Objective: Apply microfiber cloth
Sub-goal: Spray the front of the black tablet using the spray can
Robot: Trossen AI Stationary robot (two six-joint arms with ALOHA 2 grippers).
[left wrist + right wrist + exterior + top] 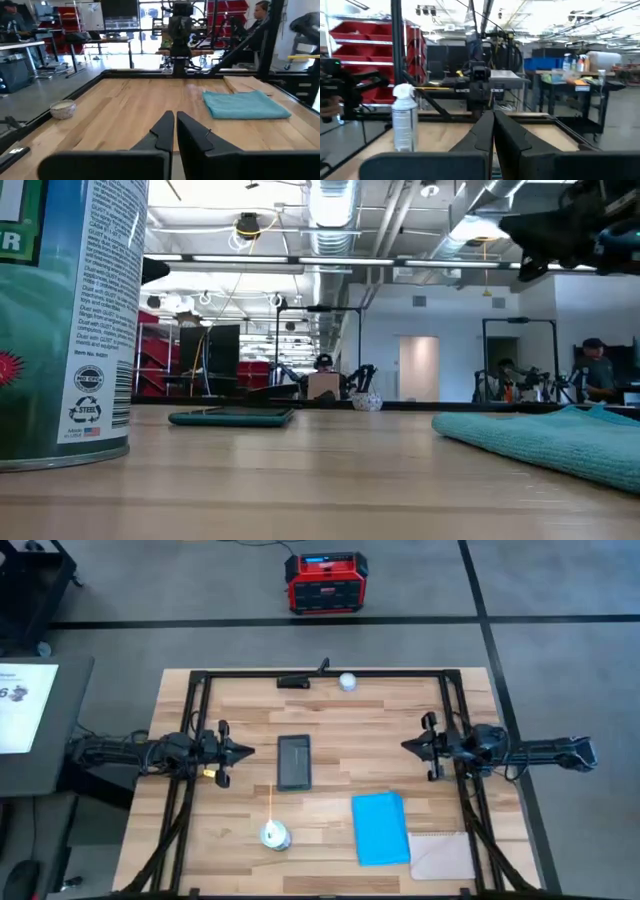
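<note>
The sky-blue microfiber cloth point(380, 828) lies flat on the wooden table near the front right; it also shows in the left wrist view point(245, 105) and the low view point(550, 440). The dark tablet point(294, 761) lies flat at the table's middle point(232, 417). My left gripper point(247, 751) hovers shut just left of the tablet, pointing right. My right gripper point(405, 745) hovers shut to the right of the tablet, pointing left, on the far side of the cloth. Neither gripper touches anything.
A spray can point(275, 835) stands near the front edge, left of the cloth point(404, 120). A pale beige sheet point(442, 855) lies at the cloth's right. A small white bowl point(347, 681) and a dark object point(298, 681) sit at the far edge. A black frame point(320, 673) rims the table.
</note>
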